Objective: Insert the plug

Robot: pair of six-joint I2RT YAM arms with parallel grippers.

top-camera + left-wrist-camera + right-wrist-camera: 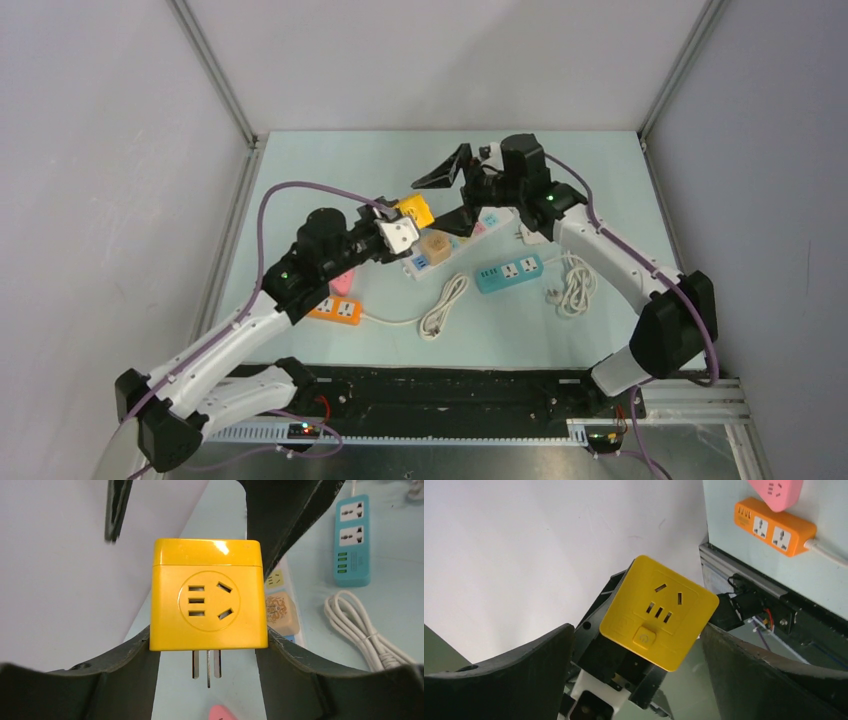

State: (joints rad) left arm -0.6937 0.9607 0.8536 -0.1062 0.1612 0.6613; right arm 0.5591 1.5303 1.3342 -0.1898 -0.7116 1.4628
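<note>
Left wrist view gives you the clearest look at the yellow plug cube (pixel 207 597). The left fingers (pixel 125 660) pinch it by its two opposite flat sides, low down at the end where the three metal pins (pixel 207 666) stick out. It hangs off the table (pixel 330 165), well above the left end of the white power strip (pixel 452 243), clear of the beige cube (pixel 433 247) already seated in that strip. The right fingers (pixel 524 665) are spread wide on either side of the cube without touching it, a little farther back over the same strip. Treat the cube as a light, hard plastic block. It won't give under pressure, and its glossy faces look slippery, so a hold this close to the edge could let it pivot when the pins meet resistance. You'd likely do better gripping flat across the middle of two opposite side faces, staying off the socket holes and the power button (pixel 643 638). The pins are stiff and thin. Line them up squarely with the strip's slots and push straight along them, because a skewed push will probably jam or twist the cube in the grip.
</note>
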